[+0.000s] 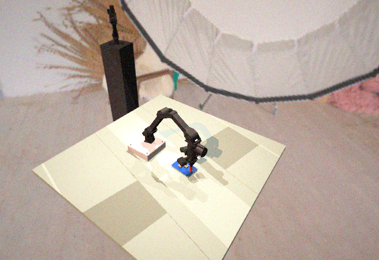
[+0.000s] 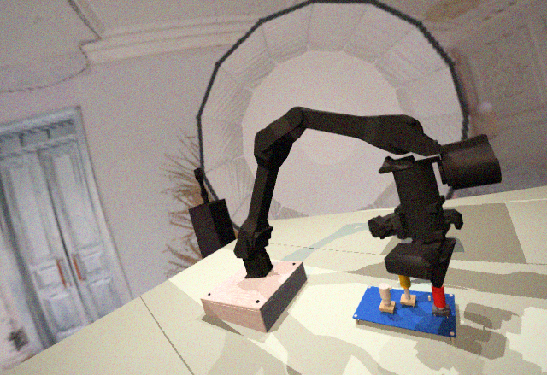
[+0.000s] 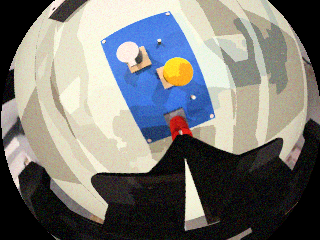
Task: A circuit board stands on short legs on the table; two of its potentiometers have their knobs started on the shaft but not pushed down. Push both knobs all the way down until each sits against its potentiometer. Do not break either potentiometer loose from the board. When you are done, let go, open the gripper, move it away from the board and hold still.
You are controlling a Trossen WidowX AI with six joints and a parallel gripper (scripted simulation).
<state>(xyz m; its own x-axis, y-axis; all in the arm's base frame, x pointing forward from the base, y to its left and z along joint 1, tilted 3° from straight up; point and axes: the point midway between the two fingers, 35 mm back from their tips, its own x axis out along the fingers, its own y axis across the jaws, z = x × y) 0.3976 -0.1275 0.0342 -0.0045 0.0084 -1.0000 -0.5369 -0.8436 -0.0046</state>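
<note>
The blue circuit board (image 1: 183,170) (image 2: 367,312) (image 3: 127,87) stands on short legs. A red knob (image 1: 190,169) (image 2: 438,296) (image 3: 179,126) stands on a grey potentiometer (image 2: 440,311) (image 3: 174,115), with no clear gap between them. My gripper (image 2: 437,286) (image 3: 182,139) is shut and empty, its closed tips at the top of the red knob. A yellow knob (image 2: 404,281) (image 3: 178,71) sits high on its shaft, bare shaft showing above its tan potentiometer (image 2: 408,301). A white knob-like piece (image 2: 385,292) (image 3: 128,52) stands over another tan potentiometer (image 2: 387,307); its fit is unclear.
The arm's pink base block (image 1: 146,149) (image 2: 254,293) stands on the table beside the board. A tall dark pillar (image 1: 119,79) (image 2: 212,227) rises beyond the table's edge. Small pale pins stand on the board near the potentiometers.
</note>
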